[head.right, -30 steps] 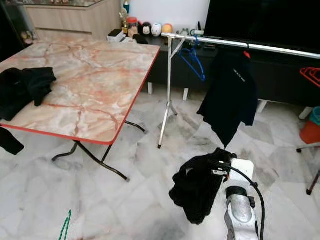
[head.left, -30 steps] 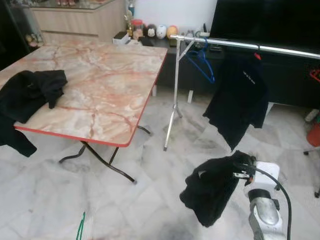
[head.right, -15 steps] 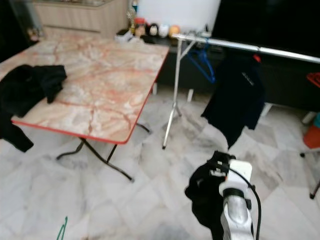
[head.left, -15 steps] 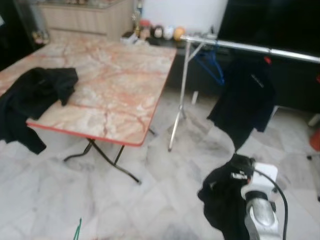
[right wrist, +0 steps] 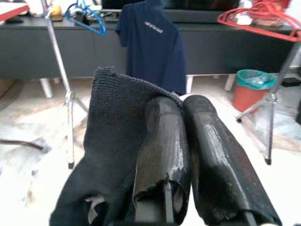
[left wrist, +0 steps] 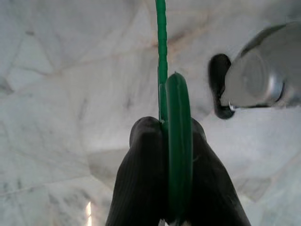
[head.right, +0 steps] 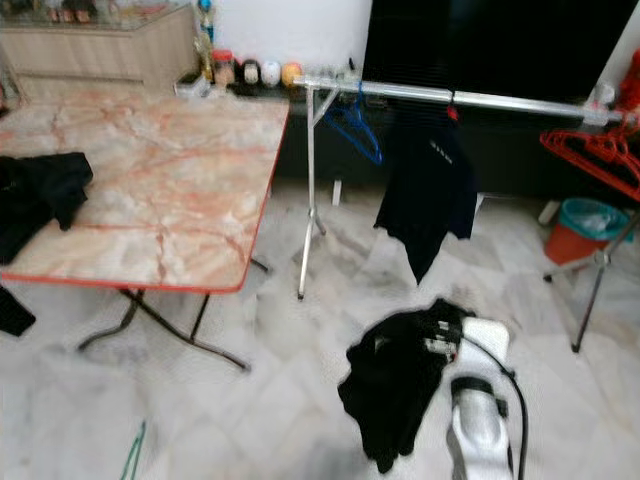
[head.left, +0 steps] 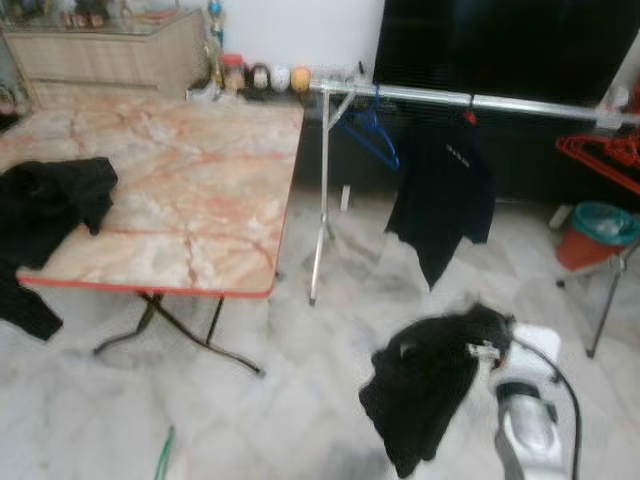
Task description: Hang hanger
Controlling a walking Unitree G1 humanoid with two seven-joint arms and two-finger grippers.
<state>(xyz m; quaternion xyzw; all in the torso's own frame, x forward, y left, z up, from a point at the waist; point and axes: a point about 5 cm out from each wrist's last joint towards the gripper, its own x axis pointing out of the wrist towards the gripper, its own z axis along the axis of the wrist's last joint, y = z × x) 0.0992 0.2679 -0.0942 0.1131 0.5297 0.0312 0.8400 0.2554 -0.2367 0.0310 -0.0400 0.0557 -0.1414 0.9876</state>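
Green hanger pinched between closed fingers of left gripper, low over marble floor, well apart from rail. Right gripper closed on black garment, in front of rail. On rail: dark T-shirt, blue hanger. Table beside rail, black clothes on it.

We see a thin green hanger, edge-on, clamped between black fingers. Its lower part hangs above the marble floor.
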